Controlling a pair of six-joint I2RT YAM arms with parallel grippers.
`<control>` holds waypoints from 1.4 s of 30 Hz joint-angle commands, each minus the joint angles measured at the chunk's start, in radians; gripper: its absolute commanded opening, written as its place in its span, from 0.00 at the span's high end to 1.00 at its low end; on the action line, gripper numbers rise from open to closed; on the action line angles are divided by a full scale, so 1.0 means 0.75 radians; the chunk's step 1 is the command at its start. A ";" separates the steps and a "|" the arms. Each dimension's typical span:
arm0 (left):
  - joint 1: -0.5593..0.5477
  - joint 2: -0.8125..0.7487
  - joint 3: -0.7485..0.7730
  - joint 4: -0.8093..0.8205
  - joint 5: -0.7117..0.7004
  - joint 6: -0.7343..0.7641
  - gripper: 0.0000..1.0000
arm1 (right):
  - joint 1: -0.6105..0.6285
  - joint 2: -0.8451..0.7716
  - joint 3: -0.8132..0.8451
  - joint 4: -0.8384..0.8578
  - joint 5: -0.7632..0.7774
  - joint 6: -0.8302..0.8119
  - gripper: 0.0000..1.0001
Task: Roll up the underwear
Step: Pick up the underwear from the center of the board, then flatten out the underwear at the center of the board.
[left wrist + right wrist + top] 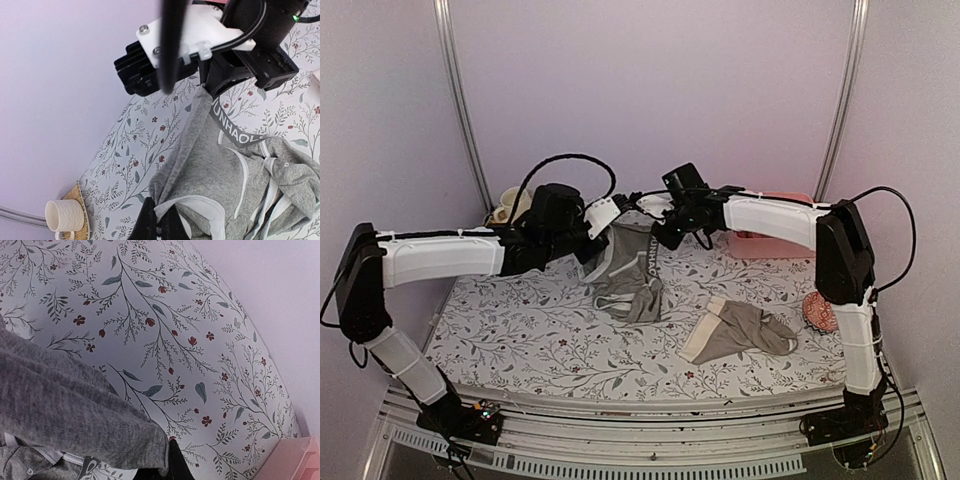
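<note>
The grey underwear with white edging (630, 268) hangs above the floral table, held up between both grippers. My left gripper (592, 238) is shut on its left edge; in the left wrist view the black fingertips (161, 226) pinch a white-edged fold of the grey cloth (215, 165). My right gripper (665, 230) is shut on its right edge; in the right wrist view the grey cloth (70, 410) drapes over the dark fingertip (175, 462). The taupe underwear with a cream waistband (740, 332) lies flat on the table to the right.
A cup on a woven coaster (506, 208) stands at the back left, also in the left wrist view (64, 216). A pink tray (775, 215) stands at the back right. A pink patterned round mat lies by the right arm.
</note>
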 commanded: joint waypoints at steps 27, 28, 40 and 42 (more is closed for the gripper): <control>-0.106 -1.081 -0.021 -0.483 0.380 0.397 1.00 | 0.657 -0.726 0.025 -0.597 0.390 -0.331 0.99; -0.109 -1.105 -0.021 -0.498 0.404 0.387 1.00 | 0.671 -0.742 0.023 -0.582 0.399 -0.336 0.99; -0.064 -0.868 -0.228 -0.310 0.176 0.391 1.00 | 0.402 -0.732 -0.129 -0.457 0.274 -0.250 0.99; -0.015 -0.748 -0.212 -0.264 0.160 0.396 1.00 | 0.311 -0.667 -0.139 -0.445 0.216 -0.240 0.99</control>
